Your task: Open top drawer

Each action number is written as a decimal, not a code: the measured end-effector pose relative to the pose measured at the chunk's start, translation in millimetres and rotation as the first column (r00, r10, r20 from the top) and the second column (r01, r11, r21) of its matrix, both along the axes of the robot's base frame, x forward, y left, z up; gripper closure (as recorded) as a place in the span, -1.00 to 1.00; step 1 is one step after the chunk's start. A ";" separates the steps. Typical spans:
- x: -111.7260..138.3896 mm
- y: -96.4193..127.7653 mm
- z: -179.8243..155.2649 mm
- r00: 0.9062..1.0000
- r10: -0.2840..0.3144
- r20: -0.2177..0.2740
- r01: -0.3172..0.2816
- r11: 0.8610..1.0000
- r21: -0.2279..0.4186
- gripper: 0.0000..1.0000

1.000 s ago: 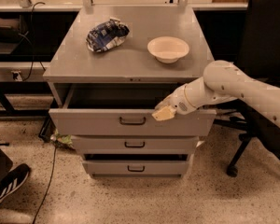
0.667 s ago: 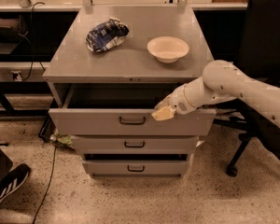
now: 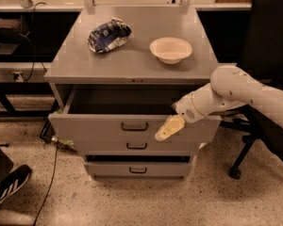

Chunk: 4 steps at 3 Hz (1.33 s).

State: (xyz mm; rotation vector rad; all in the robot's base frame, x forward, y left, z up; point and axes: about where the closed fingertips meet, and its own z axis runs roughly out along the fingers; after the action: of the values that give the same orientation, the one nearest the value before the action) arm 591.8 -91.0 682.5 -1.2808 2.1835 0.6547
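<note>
Top drawer (image 3: 94, 128) pulled slightly further out, task judged nearly done | gripper (image 3: 167, 129) moved to 3 o'clock of bar handle (image 3: 134, 126) | its aperture cannot be told

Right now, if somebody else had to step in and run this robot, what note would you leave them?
End effector: in front of the top drawer, at its front panel, right of the handle and not on it. Whether it touches the panel is unclear.
Top drawer: pulled out, its dark inside showing below the cabinet top.
Done: the drawer looks open.
Left: probably only to back the arm away, and pull further if more opening is wanted.
Also there: a bowl and a crumpled bag on the cabinet top.
</note>
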 end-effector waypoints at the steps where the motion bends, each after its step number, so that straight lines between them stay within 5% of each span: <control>1: -38.4 -17.7 -4.4 0.994 -0.059 -0.097 0.060 0.998 0.008 -1.00; 3: -48.2 -22.2 -3.1 0.990 -0.076 -0.121 0.078 0.997 0.009 -1.00; 4: -87.6 -28.7 5.0 0.972 -0.144 -0.186 0.143 0.990 -0.022 -1.00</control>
State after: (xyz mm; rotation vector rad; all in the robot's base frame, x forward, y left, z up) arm 504.1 -119.7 687.6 -1.0907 2.4070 0.7334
